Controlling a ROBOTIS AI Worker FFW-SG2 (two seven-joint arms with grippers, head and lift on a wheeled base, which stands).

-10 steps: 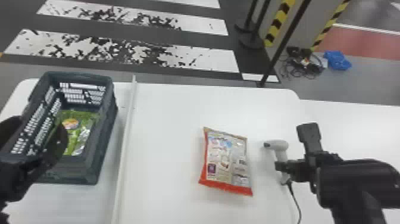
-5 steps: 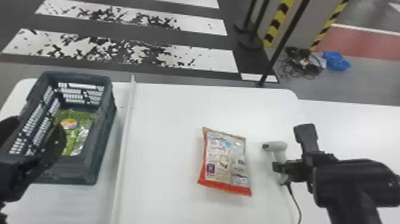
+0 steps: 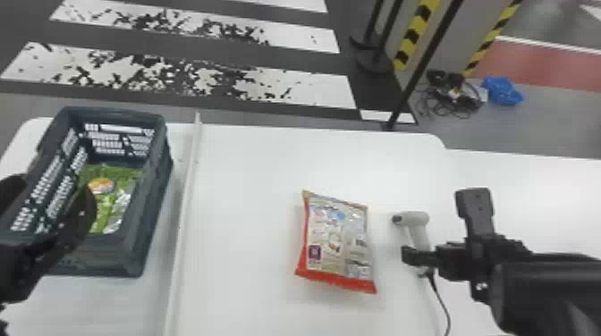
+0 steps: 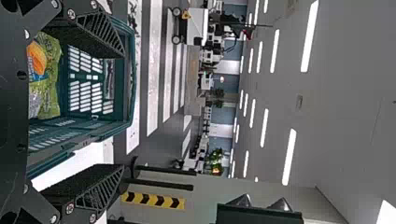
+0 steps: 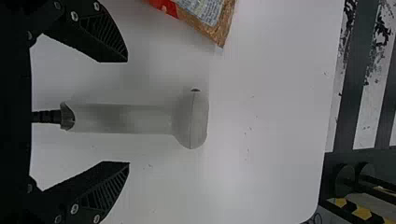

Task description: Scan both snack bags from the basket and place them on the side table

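Grn snack bag [image 3: 121, 176] in basket [image 3: 150, 223]; red bag [image 3: 336, 241] on tbl [image 3: 250, 178].

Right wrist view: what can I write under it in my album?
Open right hand over the white scanner, with a snack bag nearby.

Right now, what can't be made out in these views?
Head view: part of the green plastic snack bag, behind the left claw.
Left wrist view: that bag's near end, behind the claw's black body.
Right wrist view: most of the red-edged plastic snack bag, past the top edge.
Head view: its fine print, too small.
Head view: the thin black cable's far end, past the bottom edge.
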